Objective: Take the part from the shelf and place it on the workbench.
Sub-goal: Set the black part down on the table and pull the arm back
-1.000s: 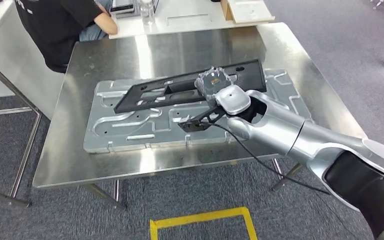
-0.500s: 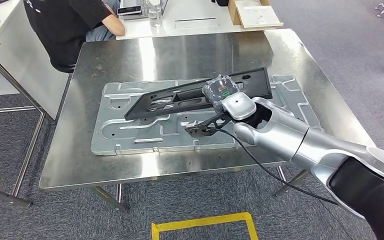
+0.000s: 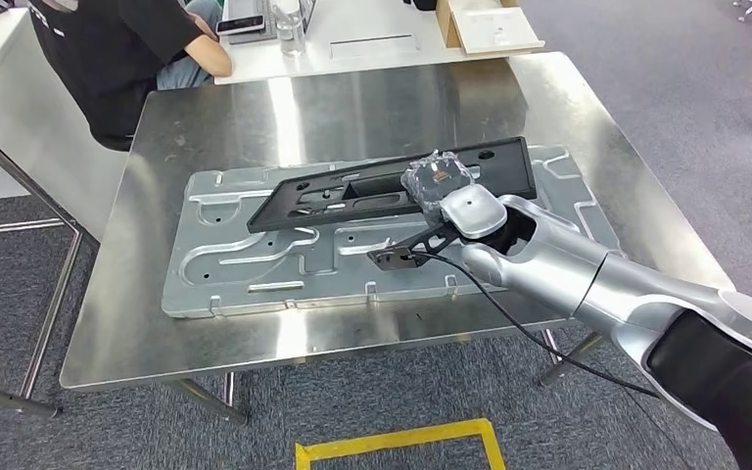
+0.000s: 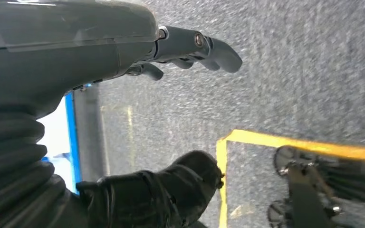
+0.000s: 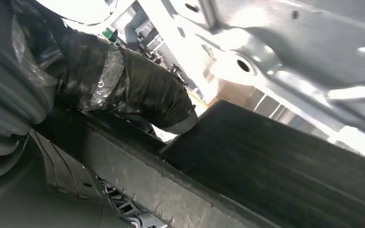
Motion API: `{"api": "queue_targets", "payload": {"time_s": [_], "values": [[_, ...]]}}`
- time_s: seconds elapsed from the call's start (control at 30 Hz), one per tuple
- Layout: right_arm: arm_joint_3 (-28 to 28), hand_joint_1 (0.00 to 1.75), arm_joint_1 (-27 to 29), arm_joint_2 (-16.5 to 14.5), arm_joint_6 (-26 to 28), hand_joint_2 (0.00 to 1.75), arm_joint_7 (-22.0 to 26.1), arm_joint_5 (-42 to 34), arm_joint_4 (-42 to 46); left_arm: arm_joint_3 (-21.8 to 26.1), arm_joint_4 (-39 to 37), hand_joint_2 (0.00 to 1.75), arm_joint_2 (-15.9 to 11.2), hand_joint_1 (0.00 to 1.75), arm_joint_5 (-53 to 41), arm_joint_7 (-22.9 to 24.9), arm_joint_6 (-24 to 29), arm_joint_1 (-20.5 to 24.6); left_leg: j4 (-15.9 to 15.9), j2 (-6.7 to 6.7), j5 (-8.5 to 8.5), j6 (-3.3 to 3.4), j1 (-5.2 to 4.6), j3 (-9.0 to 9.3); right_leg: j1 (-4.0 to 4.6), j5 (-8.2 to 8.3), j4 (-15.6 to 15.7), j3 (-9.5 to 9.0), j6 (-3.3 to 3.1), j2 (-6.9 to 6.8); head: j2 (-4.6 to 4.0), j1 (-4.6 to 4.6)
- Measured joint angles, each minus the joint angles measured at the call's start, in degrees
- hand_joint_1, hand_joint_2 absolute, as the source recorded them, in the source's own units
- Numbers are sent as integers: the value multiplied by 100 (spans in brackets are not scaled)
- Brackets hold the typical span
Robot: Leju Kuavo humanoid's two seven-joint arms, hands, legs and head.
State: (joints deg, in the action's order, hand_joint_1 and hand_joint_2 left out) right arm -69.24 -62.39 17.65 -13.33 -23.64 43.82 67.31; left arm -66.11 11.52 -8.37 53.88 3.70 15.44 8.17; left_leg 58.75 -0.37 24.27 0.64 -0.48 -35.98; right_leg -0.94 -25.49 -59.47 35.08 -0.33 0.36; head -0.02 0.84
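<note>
Saw right hand (image 3: 438, 181) gripping long black plastic part (image 3: 352, 191) near its right-hand end; in right wrist view thumb (image 5: 138, 95) (taped, shiny) pressed onto part's edge. Part's long axis ran left-right across steel workbench (image 3: 206, 117), far end at right slightly farther from me, left end over grey stamped metal panel (image 3: 255, 264). Couldn't tell whether part rested flat on panel. Left hand (image 4: 180, 52) hung over grey carpet (image 4: 290, 71), fingers apart, holding nothing. Person in black shirt (image 3: 108, 49) sat beyond workbench.
</note>
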Motion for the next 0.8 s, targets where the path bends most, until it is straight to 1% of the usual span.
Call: {"api": "queue_targets", "payload": {"time_s": [0.03, 0.07, 0.1, 0.13, 0.17, 0.23, 0.27, 0.3, 0.33, 0.37, 0.4, 0.43, 0.47, 0.53, 0.57, 0.6, 0.63, 0.67, 0.73, 0.77, 0.8], "values": [[1, 175, 16, -1, 16, 175, 15, 0, -4, 2, 0, 175, -3, 0, 2, 3, -1, 7, -36, -1, -4, 20, -8, 16, 0, 4, 15, -6, 32, 0, 0, -1], [3, 175, 35, -1, 34, 175, 27, 0, -7, 3, 0, 175, -6, 0, 4, 3, -1, 7, -71, 3, -20, 42, 9, 42, 1, -4, 27, -12, 62, -1, -1, 1], [8, 175, 49, 0, 56, 175, 34, 0, -10, 4, 0, 175, -9, 0, 9, 3, -1, 3, -121, 10, -38, 68, 24, 80, 3, -48, -18, -1, 88, -2, -1, 5], [13, 175, 57, 1, 75, 175, 42, 0, -15, 4, 0, 175, -10, 0, 20, -7, -9, -1, -171, 18, -57, 94, 41, 117, 8, -145, -171, 63, 108, -3, -1, 13], [17, 175, 71, 1, 92, 175, 54, 0, -22, 4, 0, 175, -10, 0, 39, -27, -27, -4, -203, 26, -68, 114, 54, 143, 9, -289, -442, 191, 121, -7, -1, 21], [20, 175, 133, -1, 118, 175, 93, -1, -38, 9, 0, 175, -11, 0, 83, -87, -88, -2, -204, 29, -59, 142, 49, 148, 9, -597, -1187, 564, 140, -11, -1, 30], [20, 175, 182, -1, 128, 175, 114, -2, -48, 13, 0, 175, -11, 0, 101, -123, -119, 0, -193, 26, -48, 152, 48, 147, 4, -655, -1448, 712, 150, -13, -1, 31], [20, 175, 227, -1, 137, 175, 131, -3, -57, 18, 0, 175, -11, 0, 112, -158, -143, 0, -176, 21, -34, 156, 49, 147, -3, -608, -1518, 772, 157, -13, -1, 32], [20, 175, 258, -1, 147, 175, 143, -3, -67, 22, 0, 175, -11, 0, 121, -196, -166, -2, -150, 14, -14, 154, 50, 147, -12, -453, -1349, 717, 160, -15, -1, 33], [20, 175, 272, -1, 157, 175, 154, -4, -75, 25, 0, 175, -11, 0, 128, -228, -186, -3, -115, 6, 13, 142, 52, 147, -21, -239, -1002, 570, 159, -20, -1, 33], [20, 175, 273, -1, 169, 175, 167, -4, -82, 26, 0, 175, -11, 0, 133, -252, -204, -4, -72, 0, 46, 119, 49, 141, -23, -78, -616, 390, 152, -25, -1, 31], [21, 175, 270, -4, 181, 175, 181, -4, -86, 27, 0, 175, -11, 0, 135, -268, -220, 1, -24, -7, 80, 90, 40, 130, -20, 32, -302, 240, 135, -25, -1, 27], [21, 175, 271, -9, 190, 175, 194, -5, -90, 29, 0, 175, -12, 0, 136, -274, -229, 4, 9, -12, 103, 62, 32, 117, -9, 68, -126, 151, 113, -23, -1, 26], [22, 175, 282, -20, 199, 175, 212, -7, -97, 36, 0, 175, -13, 0, 145, -279, -250, 8, 26, -17, 116, 12, 25, 103, 20, 60, -66, 123, 51, -13, -1, 25], [22, 175, 287, -25, 200, 175, 218, -8, -101, 43, 0, 175, -14, 0, 158, -280, -263, 7, 16, -17, 116, -9, 31, 106, 17, 69, -57, 120, 18, -14, -1, 26], [22, 175, 289, -30, 200, 175, 226, -9, -102, 53, 0, 175, -13, 0, 169, -282, -280, 5, 51, -14, 153, -36, 38, 94, 8, 78, -39, 109, -16, -15, -1, 24], [24, 175, 289, -33, 199, 175, 233, -8, -103, 67, 0, 175, -13, 0, 170, -283, -293, 5, 175, -8, 244, -67, 45, 43, -8, 86, -19, 96, -46, -17, 0, 15], [26, 175, 289, -37, 198, 175, 237, -8, -104, 82, 0, 175, -13, 0, 161, -280, -306, 6, 428, -2, 394, -100, 55, -69, -22, 91, -4, 82, -69, -18, 0, 4], [28, 175, 298, -40, 198, 175, 239, -7, -104, 106, 0, 175, -13, 0, 124, -268, -322, 7, 1181, 7, 742, -159, 76, -423, -20, 85, 1, 74, -92, -17, 0, -14], [28, 175, 309, -40, 197, 175, 240, -8, -104, 112, 0, 175, -13, 0, 110, -261, -327, 4, 1485, 7, 831, -174, 83, -578, -17, 82, 1, 73, -97, -15, -1, -14], [28, 175, 320, -40, 197, 175, 240, -7, -104, 115, 0, 175, -13, 0, 101, -255, -329, -1, 1588, 7, 807, -175, 84, -643, -12, 79, 0, 69, -99, -13, -1, -14]]}}
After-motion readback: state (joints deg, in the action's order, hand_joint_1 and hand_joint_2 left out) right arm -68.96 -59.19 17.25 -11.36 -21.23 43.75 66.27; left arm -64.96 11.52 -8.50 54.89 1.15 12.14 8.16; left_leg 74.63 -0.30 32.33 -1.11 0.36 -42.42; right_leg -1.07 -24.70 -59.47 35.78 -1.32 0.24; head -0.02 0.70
